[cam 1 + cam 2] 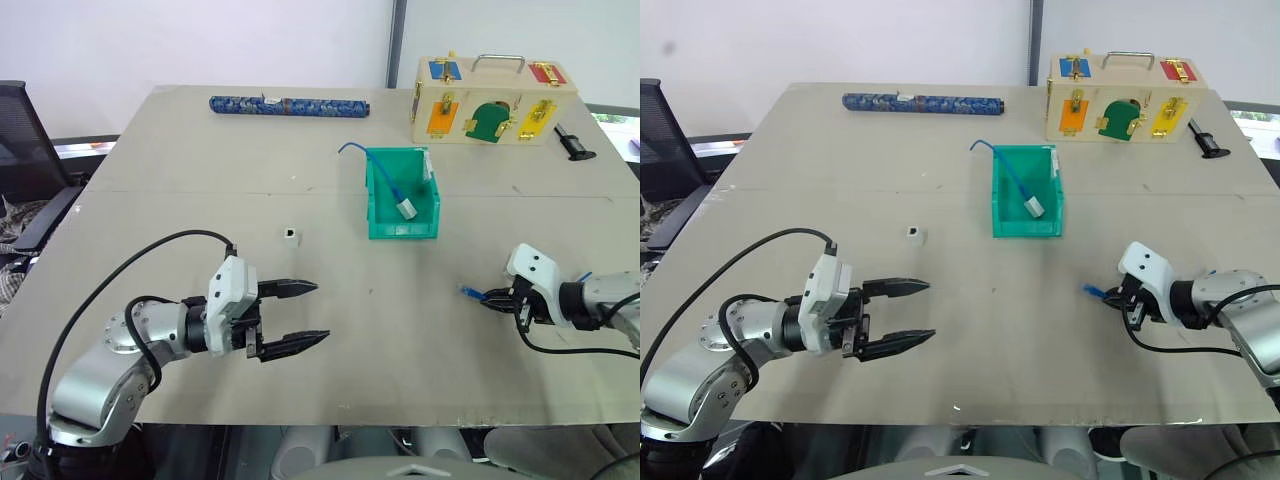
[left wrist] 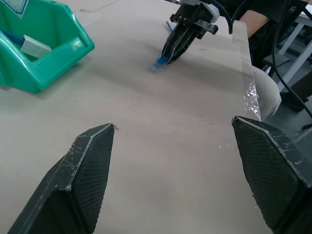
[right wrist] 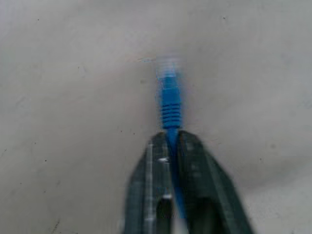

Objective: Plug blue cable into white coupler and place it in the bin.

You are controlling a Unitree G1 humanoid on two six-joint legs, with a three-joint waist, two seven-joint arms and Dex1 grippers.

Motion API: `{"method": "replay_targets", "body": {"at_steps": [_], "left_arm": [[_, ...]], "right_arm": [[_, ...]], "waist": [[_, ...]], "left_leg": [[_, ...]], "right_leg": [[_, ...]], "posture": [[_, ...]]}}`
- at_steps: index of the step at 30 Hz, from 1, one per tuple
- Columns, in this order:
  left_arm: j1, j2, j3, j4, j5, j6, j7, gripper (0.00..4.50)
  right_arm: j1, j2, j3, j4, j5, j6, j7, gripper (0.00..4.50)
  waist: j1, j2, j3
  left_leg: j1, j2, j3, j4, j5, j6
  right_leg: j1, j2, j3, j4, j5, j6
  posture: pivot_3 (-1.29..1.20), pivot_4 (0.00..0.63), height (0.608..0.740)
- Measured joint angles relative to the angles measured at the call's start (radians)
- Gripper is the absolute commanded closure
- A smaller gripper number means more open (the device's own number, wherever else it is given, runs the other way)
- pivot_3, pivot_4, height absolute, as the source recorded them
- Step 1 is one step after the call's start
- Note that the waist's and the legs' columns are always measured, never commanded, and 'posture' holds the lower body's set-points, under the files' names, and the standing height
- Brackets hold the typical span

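Observation:
My right gripper [image 1: 497, 299] rests low on the table at the right and is shut on the blue cable [image 1: 472, 292] just behind its plug. The plug sticks out past the fingertips toward the table's middle. In the right wrist view the blue cable [image 3: 170, 97] runs out from between the closed fingers [image 3: 192, 156]. The white coupler [image 1: 290, 236] stands alone on the table, left of the bin [image 1: 404, 230]. My left gripper [image 1: 320, 312] hovers at the near left, open and empty, pointing right toward the other gripper [image 2: 176, 45].
In the teal bin lies another blue cord with a pale grey-white block [image 1: 410, 208]. A wooden latch box [image 1: 490, 100] stands at the back right with a black tool [image 1: 574, 143] beside it. A blue patterned roll [image 1: 290, 105] lies at the back. A chair [image 1: 25, 150] is off the left edge.

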Motion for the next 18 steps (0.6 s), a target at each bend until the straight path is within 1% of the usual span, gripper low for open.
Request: {"method": "replay_targets", "body": {"at_steps": [2,4,7,10,12,15,16,17,18], "left_arm": [[0.003,0.0,0.001,0.005,0.004,-0.006,0.0,0.55],[0.018,-0.001,0.007,0.016,0.008,-0.018,0.0,0.55],[0.042,-0.001,0.019,0.047,0.029,-0.047,-0.014,0.55],[0.05,0.001,0.021,0.071,0.048,-0.07,-0.031,0.55],[0.057,0.006,0.021,0.089,0.06,-0.08,-0.041,0.55],[0.058,0.007,0.022,0.104,0.085,-0.105,-0.044,0.55],[0.057,0.005,0.02,0.106,0.099,-0.121,-0.043,0.55],[0.057,0.005,0.02,0.108,0.107,-0.127,-0.042,0.55],[0.049,0.0,0.018,0.112,0.117,-0.135,-0.035,0.55]], "right_arm": [[-0.006,0.007,0.01,-0.003,-0.006,-0.006,0.011,4.41],[-0.051,0.021,0.047,-0.018,-0.019,-0.005,0.024,4.41],[-0.21,0.106,0.163,-0.054,-0.049,0.006,0.047,4.41],[-0.33,0.171,0.258,-0.058,-0.086,0.015,0.069,4.41],[-0.412,0.227,0.341,0.005,-0.15,-0.011,0.085,4.41],[-0.481,0.298,0.442,0.134,-0.24,-0.109,0.11,3.62],[-0.49,0.324,0.456,0.199,-0.267,-0.162,0.117,3.17],[-0.497,0.323,0.457,0.211,-0.272,-0.183,0.121,2.73],[-0.502,0.323,0.455,0.236,-0.283,-0.225,0.13,2.16]], "waist": [[0.0,0.0,0.0],[-0.006,0.0,0.0],[-0.025,0.001,0.001],[-0.023,0.0,0.0],[-0.023,0.0,0.0],[-0.021,0.0,0.0],[-0.021,0.0,0.0],[-0.021,0.0,0.0],[-0.021,0.0,0.0]], "left_leg": [[0.0,0.0,0.0,0.0,0.0,0.0],[0.0,0.0,0.0,0.0,0.0,0.0],[0.001,0.001,0.0,0.0,0.0,0.0],[0.0,0.001,-0.001,0.0,0.0,0.0],[0.0,0.0,-0.002,0.0,0.0,0.0],[-0.001,-0.001,-0.002,0.0,0.0,-0.001],[-0.001,-0.001,-0.003,0.0,0.0,-0.001],[-0.001,-0.002,-0.004,0.0,0.001,-0.001],[0.0,-0.002,-0.005,0.0,0.001,-0.001]], "right_leg": [[0.0,0.0,0.0,0.0,0.0,0.0],[0.0,0.0,0.001,0.0,0.0,0.0],[0.0,0.001,0.001,0.001,0.0,0.0],[0.0,0.001,-0.001,0.001,0.001,0.0],[-0.001,0.0,-0.001,0.001,0.001,0.0],[-0.001,0.0,-0.001,0.0,0.001,0.0],[-0.001,-0.001,-0.001,0.0,0.001,0.0],[-0.001,-0.001,0.0,0.0,0.001,0.0],[-0.001,-0.001,0.0,0.0,0.001,0.0]], "posture": [[0.0,0.15,0.74],[0.0,0.15,0.74],[0.0,0.15,0.74],[0.0,0.15,0.74],[0.0,0.15,0.74],[0.0,0.15,0.74],[0.0,0.15,0.74],[0.0,0.15,0.74],[0.0,0.15,0.74]]}}
